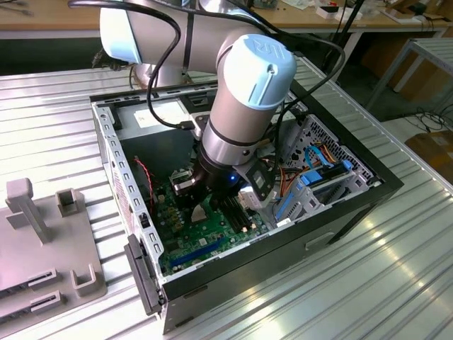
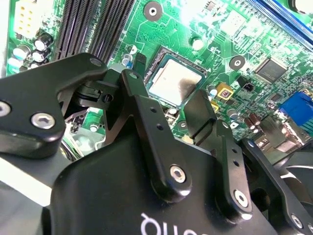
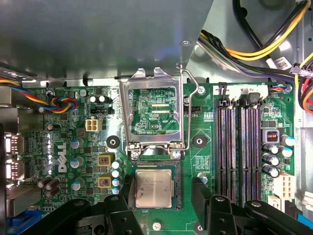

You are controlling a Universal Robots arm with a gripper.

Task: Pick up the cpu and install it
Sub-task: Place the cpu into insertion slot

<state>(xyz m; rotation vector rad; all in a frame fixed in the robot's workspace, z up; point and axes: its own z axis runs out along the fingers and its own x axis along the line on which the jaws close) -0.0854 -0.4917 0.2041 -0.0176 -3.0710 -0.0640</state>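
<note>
The cpu (image 3: 154, 188), a small square chip with a silver-grey top, lies flat inside the black-framed socket (image 3: 177, 188) on the green motherboard (image 3: 205, 127). My gripper (image 3: 163, 190) hangs right above it, open, with one black finger (image 3: 126, 190) on each side and a gap to the chip on both. In the second wrist view the cpu (image 2: 173, 83) again lies between the fingers (image 2: 133, 81), and nothing is held. The socket's metal load plate (image 3: 154, 115) stands swung up, its lever (image 3: 188, 107) raised beside it. In the exterior view my gripper (image 1: 212, 205) reaches down into the open computer case (image 1: 340, 212).
Black memory slots (image 3: 239, 152) run along one side of the socket. Coloured cable bundles (image 3: 259, 44) and the case's metal walls (image 1: 117, 170) crowd the board. A grey fixture (image 1: 42, 241) stands on the ribbed table at the exterior view's left.
</note>
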